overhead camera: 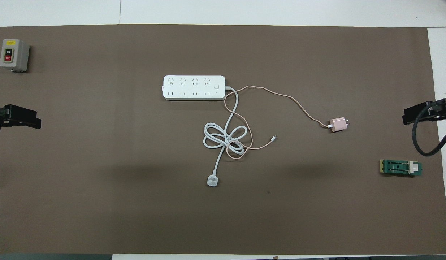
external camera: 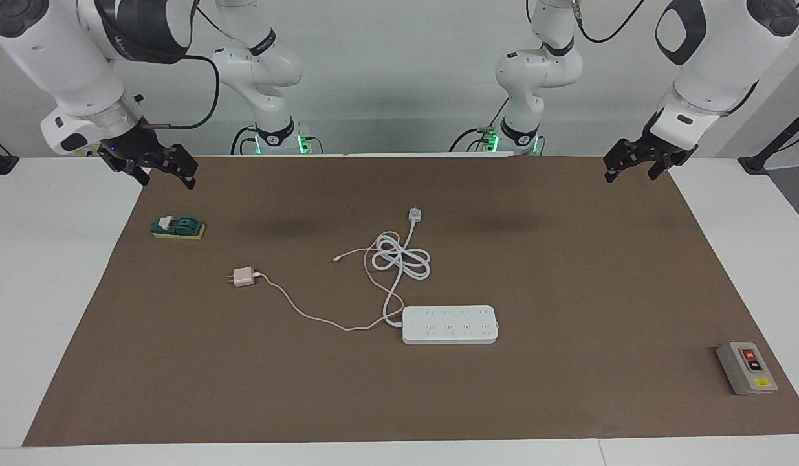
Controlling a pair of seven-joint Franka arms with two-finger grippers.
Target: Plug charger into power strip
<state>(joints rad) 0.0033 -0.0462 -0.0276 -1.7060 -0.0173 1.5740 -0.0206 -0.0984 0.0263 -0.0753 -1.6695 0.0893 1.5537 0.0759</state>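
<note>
Left gripper [external camera: 627, 167] is hanging at the upper right of the facing view, over the mat's edge, jaws spread wide and gripping nothing. Right gripper [external camera: 160, 171] is sitting at the upper left of that view, jaws also spread wide and carrying nothing, hovering above the green block [external camera: 178, 227] on the brown mat [external camera: 567, 272].

Moving inward, the charger [external camera: 244, 277] is lying on its side left of centre in the facing view, prongs pointing toward the frame's left edge. Its pink cable [external camera: 321, 321] is trailing down and right to the end of the power strip [external camera: 449, 324], then looping up across the coiled white cord [external camera: 400, 261]. The power strip is lying flat just below centre, sockets facing up, well apart from the charger. The white plug [external camera: 415, 214] is resting above the coil. The grey switch box [external camera: 746, 367] is sitting at the lower right of the facing view.
</note>
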